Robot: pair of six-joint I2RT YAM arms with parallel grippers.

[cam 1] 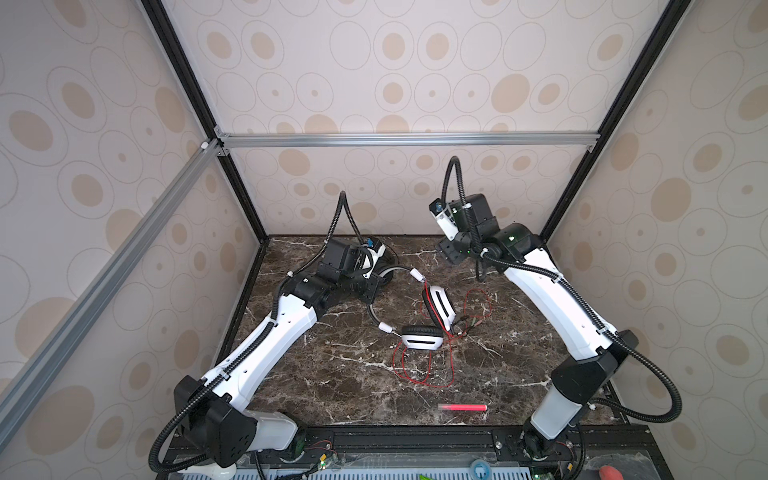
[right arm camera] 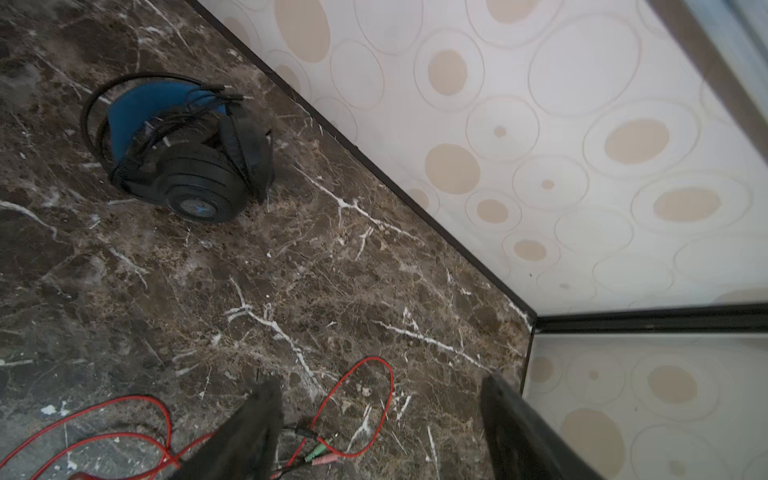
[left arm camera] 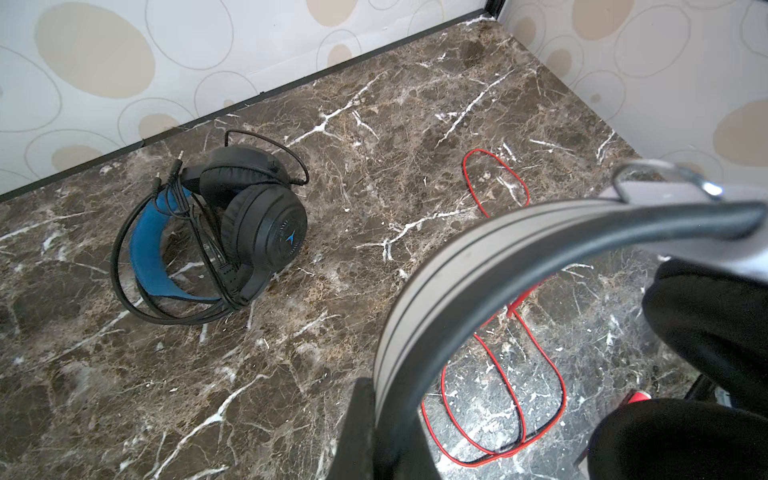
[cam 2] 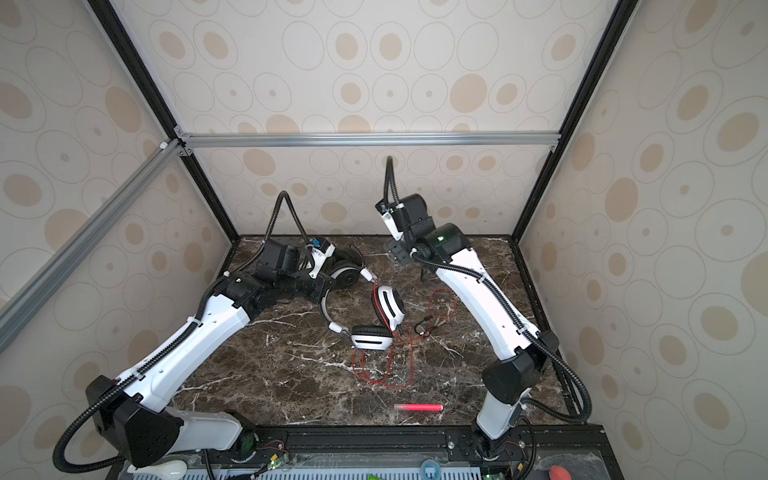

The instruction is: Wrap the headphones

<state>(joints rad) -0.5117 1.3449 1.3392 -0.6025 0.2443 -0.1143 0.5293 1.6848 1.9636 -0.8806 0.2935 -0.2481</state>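
Headphones: two sets, both on the table, and the left gripper has hold of the white one.
Table (cam 1: 332, 382): dark marble-look top with patterned walls on three sides.
White headset (cam 1: 419, 338): roughly mid-table. Both striped cups sit on the marble close together, and the grey headband arcs back toward the left arm.
Black headset (left arm camera: 257, 216): lying near the rear wall, well apart from the white one. The blue headband padding is showing, and its black cable is looped around the band and cups.
Red cable (cam 1: 419, 374): thin and loose, sprawled in big loops in front of and to the right of the white cups, not wound round anything.
Left gripper (cam 1: 368, 293): low over the table, clamped tight on the white headset's headband. The left wrist view shows the band running right through it.
Right gripper (right arm camera: 382, 384): jaws spread wide with nothing in them, hovering over the far end of the red cable.
Pink stick (cam 1: 462, 407): lying flat near the front edge, on its own.
Plugs (right arm camera: 322, 453): a green one and a pink one at the cable's end, on the marble just under the right gripper.
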